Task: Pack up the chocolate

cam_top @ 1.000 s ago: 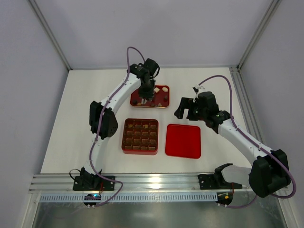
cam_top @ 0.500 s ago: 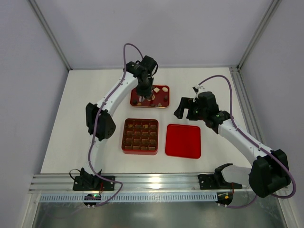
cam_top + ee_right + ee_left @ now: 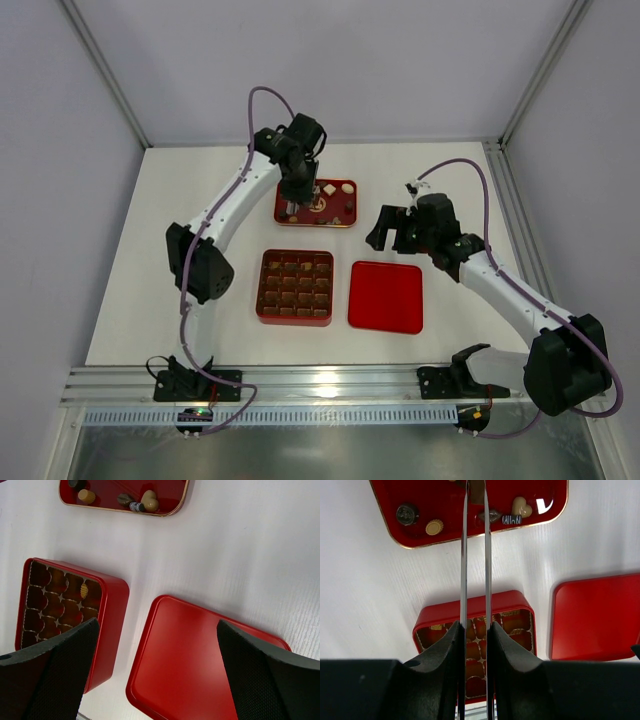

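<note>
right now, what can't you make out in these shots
Whether the left gripper holds anything: left wrist view, top edge cuts its fingertips.
Near compartments of the box: right wrist view, behind the left finger.
Shapes of the chocolate pieces in the tray: top view, too small.

**Table** (image 3: 180, 250): white, matte, flat top. It fills the middle of the top view, with pale walls at the left, the right and the upper edge of the frame.

Lying directly on it, three items, all red:

1. **Tray** (image 3: 338, 222): shallow, rounded oblong with a thin gold rim. Upper centre of the frame, long side running left to right.
2. **Box** (image 3: 295, 319): square, open, with raised walls and a brown grid insert. Centre of the frame, below the tray and apart from it.
3. **Lid** (image 3: 386, 296): flat square with rounded corners. Just right of the box, a strip of bare table between them.
</note>
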Robot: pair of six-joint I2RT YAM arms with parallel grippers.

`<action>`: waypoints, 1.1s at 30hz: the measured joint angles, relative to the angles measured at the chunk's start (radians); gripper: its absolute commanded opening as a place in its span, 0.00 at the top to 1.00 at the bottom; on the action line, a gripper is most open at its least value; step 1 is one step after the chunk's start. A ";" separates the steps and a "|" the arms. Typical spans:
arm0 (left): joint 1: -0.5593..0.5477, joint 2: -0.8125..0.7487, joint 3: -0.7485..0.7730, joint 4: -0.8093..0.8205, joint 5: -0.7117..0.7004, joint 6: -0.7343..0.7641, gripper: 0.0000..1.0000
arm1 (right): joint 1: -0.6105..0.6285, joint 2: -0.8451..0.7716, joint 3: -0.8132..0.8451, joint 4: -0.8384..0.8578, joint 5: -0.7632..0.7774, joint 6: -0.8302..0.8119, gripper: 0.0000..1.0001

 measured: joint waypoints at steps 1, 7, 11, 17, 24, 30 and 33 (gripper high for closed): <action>-0.001 -0.009 -0.011 -0.003 0.000 0.000 0.85 | 0.000 0.000 0.000 0.000 0.000 0.000 0.00; -0.029 -0.121 -0.155 0.008 0.000 -0.003 0.85 | 0.000 0.000 0.000 0.005 0.000 0.000 0.00; -0.063 -0.208 -0.227 0.008 0.001 -0.009 0.85 | 0.000 0.001 0.000 0.005 -0.001 0.001 0.00; -0.113 -0.323 -0.304 0.007 0.001 -0.024 0.85 | 0.000 0.001 -0.002 0.005 -0.002 0.002 0.00; -0.177 -0.430 -0.431 0.008 0.000 -0.039 0.85 | 0.000 0.001 -0.006 0.005 -0.002 0.003 0.00; -0.234 -0.489 -0.540 0.018 0.000 -0.064 0.84 | 0.000 0.001 -0.006 0.005 -0.001 0.003 0.00; -0.257 -0.501 -0.582 0.024 0.000 -0.080 0.84 | 0.000 0.001 -0.006 0.004 -0.001 0.003 0.00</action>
